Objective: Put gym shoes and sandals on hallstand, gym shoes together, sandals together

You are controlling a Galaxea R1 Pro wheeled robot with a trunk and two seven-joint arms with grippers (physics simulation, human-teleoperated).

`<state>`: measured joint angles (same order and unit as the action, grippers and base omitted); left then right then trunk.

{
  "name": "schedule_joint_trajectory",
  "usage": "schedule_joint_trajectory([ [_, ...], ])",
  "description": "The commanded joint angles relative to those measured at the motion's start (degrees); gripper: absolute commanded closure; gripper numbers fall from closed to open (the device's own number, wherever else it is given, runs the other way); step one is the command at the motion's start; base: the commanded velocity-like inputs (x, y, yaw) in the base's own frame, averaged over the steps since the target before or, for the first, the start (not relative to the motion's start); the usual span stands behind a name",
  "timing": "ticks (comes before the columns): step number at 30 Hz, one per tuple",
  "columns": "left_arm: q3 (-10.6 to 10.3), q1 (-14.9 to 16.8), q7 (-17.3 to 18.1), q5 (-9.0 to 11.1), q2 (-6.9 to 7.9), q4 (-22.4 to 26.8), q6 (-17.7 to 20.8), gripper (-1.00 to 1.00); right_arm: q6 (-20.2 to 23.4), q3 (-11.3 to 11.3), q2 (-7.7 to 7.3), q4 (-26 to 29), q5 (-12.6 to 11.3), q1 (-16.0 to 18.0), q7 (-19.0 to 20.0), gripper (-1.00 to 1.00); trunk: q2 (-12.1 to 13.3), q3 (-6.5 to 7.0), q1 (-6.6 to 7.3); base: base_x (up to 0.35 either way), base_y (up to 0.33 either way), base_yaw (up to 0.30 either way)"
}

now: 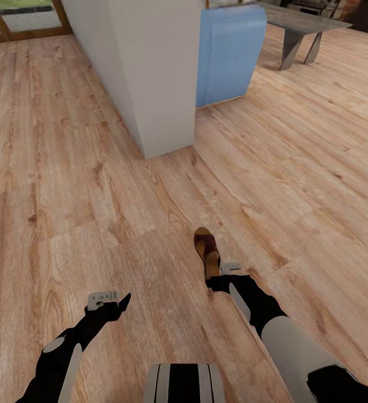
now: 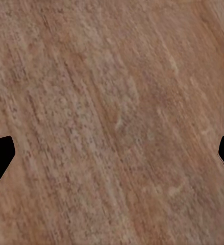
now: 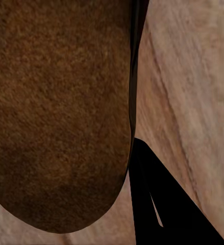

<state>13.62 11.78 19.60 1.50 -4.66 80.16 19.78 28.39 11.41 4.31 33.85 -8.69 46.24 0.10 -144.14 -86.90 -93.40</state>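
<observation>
One dark-brown sandal (image 1: 205, 249) with a tan footbed sticks forward out of my right gripper (image 1: 215, 277), which is shut on its rear end over the wood-plank corridor floor (image 1: 150, 224). In the right wrist view the sandal's brown sole (image 3: 60, 112) looms close, with one black finger (image 3: 163, 209) beside it. My left gripper (image 1: 116, 302) hangs open and empty low over the floor, and its two fingertips stand wide apart in the left wrist view (image 2: 112, 158). The gym shoes, the other sandal and the hallstand are out of view.
A white wall corner (image 1: 150, 73) juts out ahead at centre. A blue upholstered seat (image 1: 229, 53) stands behind it, and a grey table (image 1: 301, 28) is at the far right. A wood-framed glass door (image 1: 16, 22) is at the far left. Open plank floor surrounds both arms.
</observation>
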Motion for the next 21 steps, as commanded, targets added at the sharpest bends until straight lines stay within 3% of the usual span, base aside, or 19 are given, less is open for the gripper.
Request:
schedule_joint_trajectory([
  [1, 0.00, 0.00, 0.00, -0.01, 0.00, 0.00, 0.00, -1.00, 0.00, 0.01, 0.00, -0.01, -0.19, -0.01, -0.19, 1.00, 0.02, 0.29, 0.02, 0.000, 0.000, 0.000],
  [21, 0.00, 0.00, 0.00, -0.01, -0.01, 0.00, 0.00, -1.00, 0.00, 0.01, 0.00, -0.01, -0.23, -0.01, -0.19, 1.00, 0.28, 4.93, 0.54, 0.000, 0.000, 0.000],
])
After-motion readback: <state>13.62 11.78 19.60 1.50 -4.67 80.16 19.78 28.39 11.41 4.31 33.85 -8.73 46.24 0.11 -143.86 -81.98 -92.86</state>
